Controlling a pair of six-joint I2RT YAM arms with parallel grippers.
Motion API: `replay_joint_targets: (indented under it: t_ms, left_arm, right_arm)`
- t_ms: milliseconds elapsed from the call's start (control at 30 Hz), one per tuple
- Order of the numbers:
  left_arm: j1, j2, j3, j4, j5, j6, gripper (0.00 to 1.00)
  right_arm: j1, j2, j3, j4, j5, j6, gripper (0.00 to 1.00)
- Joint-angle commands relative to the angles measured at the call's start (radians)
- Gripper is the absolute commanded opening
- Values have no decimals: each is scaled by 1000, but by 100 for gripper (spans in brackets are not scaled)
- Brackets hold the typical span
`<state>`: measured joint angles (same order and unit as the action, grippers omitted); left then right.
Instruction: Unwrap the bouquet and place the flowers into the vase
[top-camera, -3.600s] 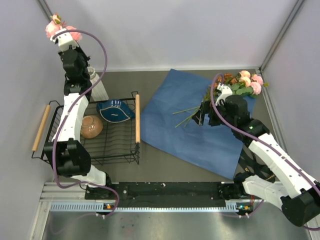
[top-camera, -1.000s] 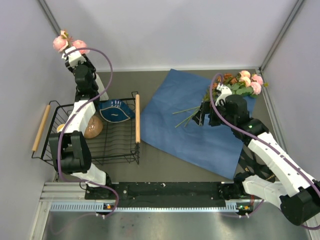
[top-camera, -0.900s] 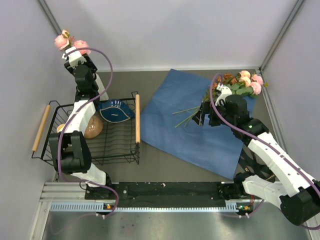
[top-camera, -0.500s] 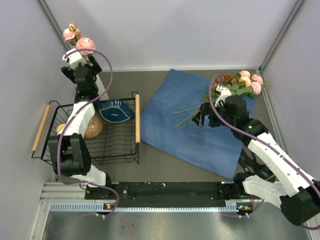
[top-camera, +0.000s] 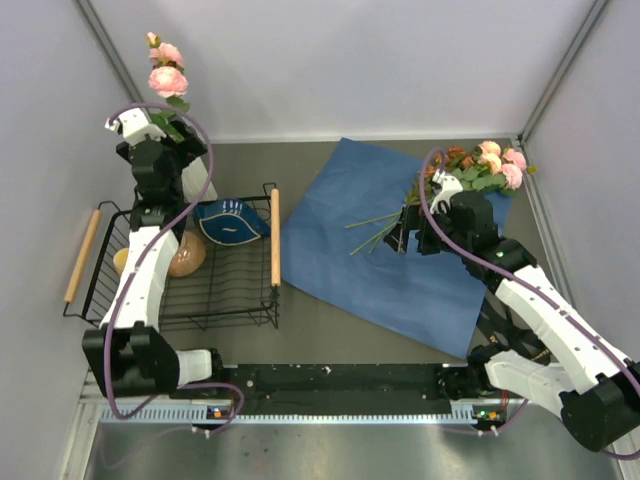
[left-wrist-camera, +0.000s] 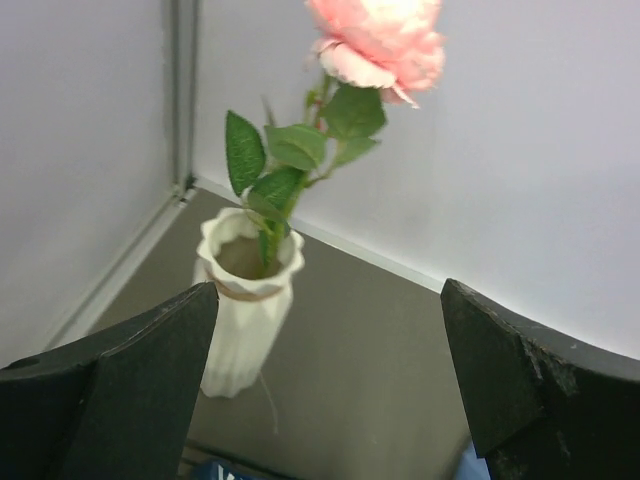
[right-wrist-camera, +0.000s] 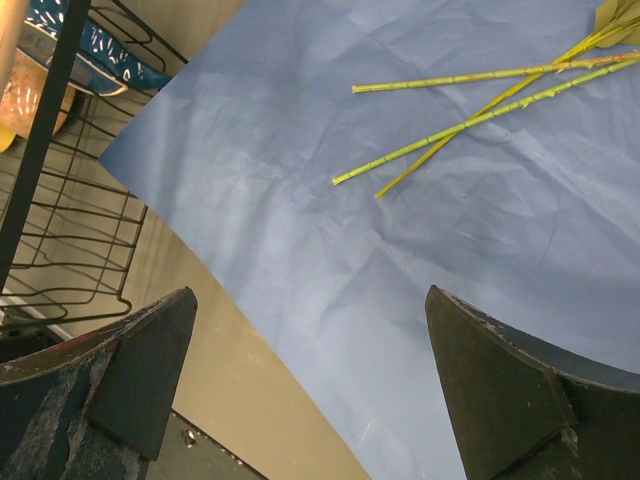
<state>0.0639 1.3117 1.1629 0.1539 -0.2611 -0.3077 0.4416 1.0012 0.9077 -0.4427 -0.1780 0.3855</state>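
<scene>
Just short of the vase (left-wrist-camera: 240, 330), hovers with left gripper (left-wrist-camera: 325, 330) spread wide, pink rose (left-wrist-camera: 380, 40) inside; right gripper (right-wrist-camera: 308, 300) wide too, far off.

Pale grey walls (top-camera: 380, 60) box in a dull brown tabletop (top-camera: 330, 330) — evenly lit (metal posts (top-camera: 563, 70) in far corners).
</scene>
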Motion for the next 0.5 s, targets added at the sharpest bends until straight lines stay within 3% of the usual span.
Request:
replay_joint_targets:
  t_ms: [0, 167, 267, 300, 400, 467]
  left_arm:
    - [1, -127, 6, -126, 204, -83, 99]
    - [1, -239, -5, -229, 324, -113, 98]
    - [-1, -262, -55, -191, 508, -175, 97]
    - [-6, -255, -61, -173, 649, -195, 95]
    - [-102, -194, -49, -132, 778, -240, 92]
    - [-238, -145, -17, -149, 798, -197, 91]
  right_arm:
    - [-7, -15, 2, 27, 6, 39, 99]
    - [-10, -6, 0, 27, 29, 55, 99]
    - [-58, 30, 6, 21, 67, 113, 99]
    - [-76, 37, 7, 22, 69, 168, 98]
    - [-171, 79, 13, 22, 74, 284, 97]
    - [-236, 114, 10, 28, 86, 329, 95]
